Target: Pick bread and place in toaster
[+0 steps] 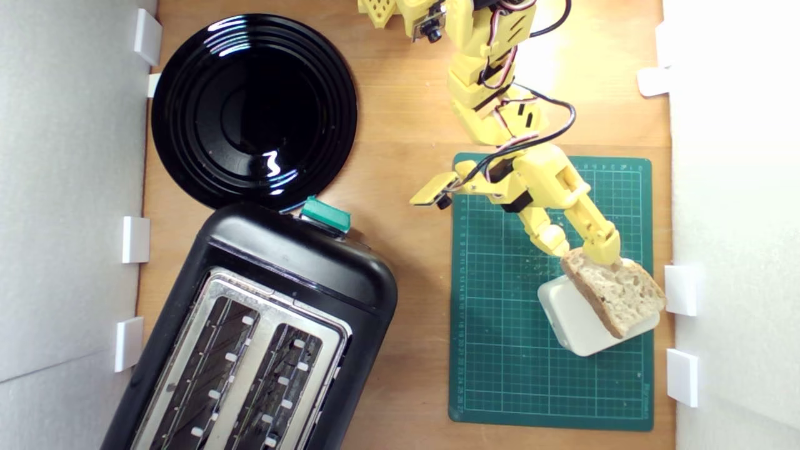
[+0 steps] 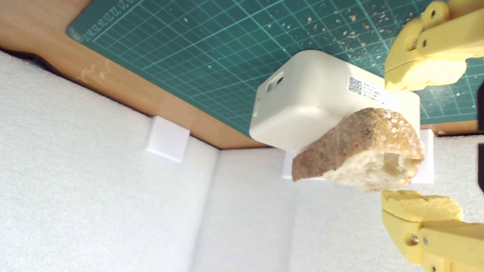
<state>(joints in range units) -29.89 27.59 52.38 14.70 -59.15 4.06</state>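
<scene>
Resting on a white block (image 1: 575, 325) near the tabletop's (image 1: 412, 125) right edge in the exterior view, the bread (image 1: 615, 294) lies tilted, its crust end between the tool's (image 1: 578, 250) 2 yellow fingers (image 2: 423, 207). The wrist view shows gaps on both sides, so the tool is released, not gripping. The block sits on a green mat (image 1: 500, 350). The toaster (image 1: 250, 337) stands well apart at the opposite corner, just beside a black plate (image 1: 253, 106).

bare wood (image 1: 412, 262) between mat (image 1: 500, 350), toaster (image 1: 300, 262)
</scene>
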